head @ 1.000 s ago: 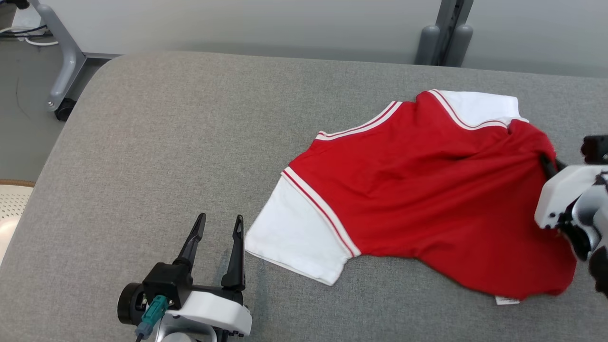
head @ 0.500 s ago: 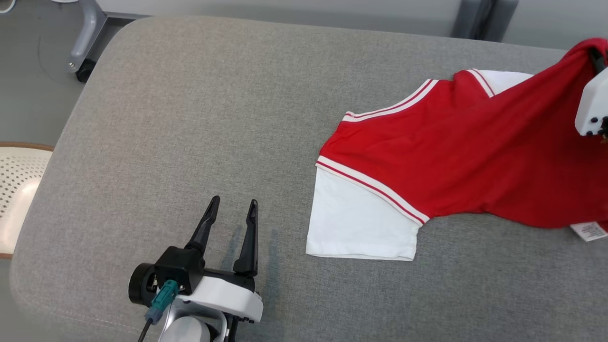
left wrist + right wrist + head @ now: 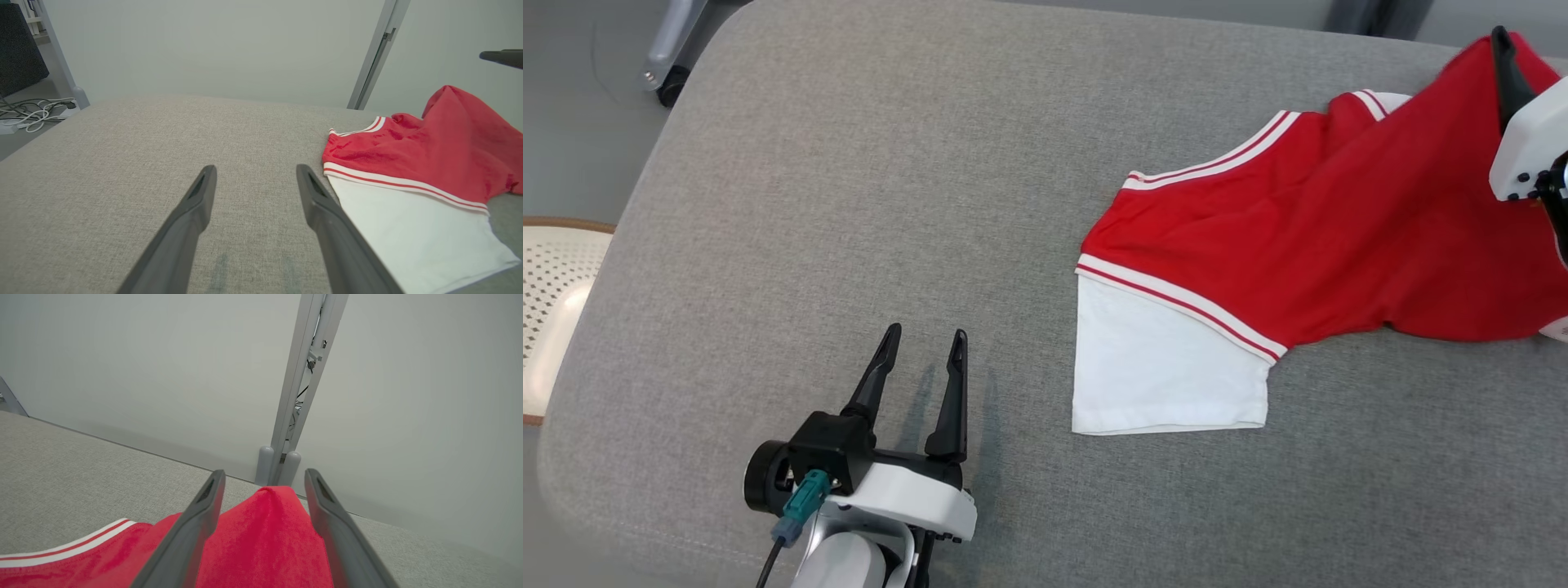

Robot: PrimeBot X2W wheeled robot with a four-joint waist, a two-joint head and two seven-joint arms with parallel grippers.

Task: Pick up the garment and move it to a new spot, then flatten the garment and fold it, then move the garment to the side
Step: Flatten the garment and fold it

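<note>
Head view, looking down on a grey padded table [image 3: 849,204]. Shows the garment [image 3: 1298,220], a red shirt with white sleeves and red-and-white striped trim, on the right part of the table and running past the right edge of the view. Near white sleeve [image 3: 1168,367] spread flat on the padding; red body creased and climbing to a raised peak at far right. Left gripper [image 3: 928,331] at lower left over bare padding, near the sleeve but apart from it, jaws spread wide, nothing between them. At upper right, one dark finger [image 3: 1505,73] of the right gripper [image 3: 265,471] standing against the raised red cloth, above its white housing. Pale perforated object [image 3: 547,310] at the left edge, off the table.

Left wrist view. Looks along the two spread fingers across bare grey padding; white sleeve just right of the right-hand finger, red body beyond it, lifted at the far right. Loose cables [image 3: 24,118] on the floor at left.

Right wrist view. Looks along two fingers held wide apart, with the peak of red cloth standing up between them, not pinched. Cannot be told whether the cloth brushes their inner faces. Behind: pale wall and a grey post [image 3: 302,375].
</note>
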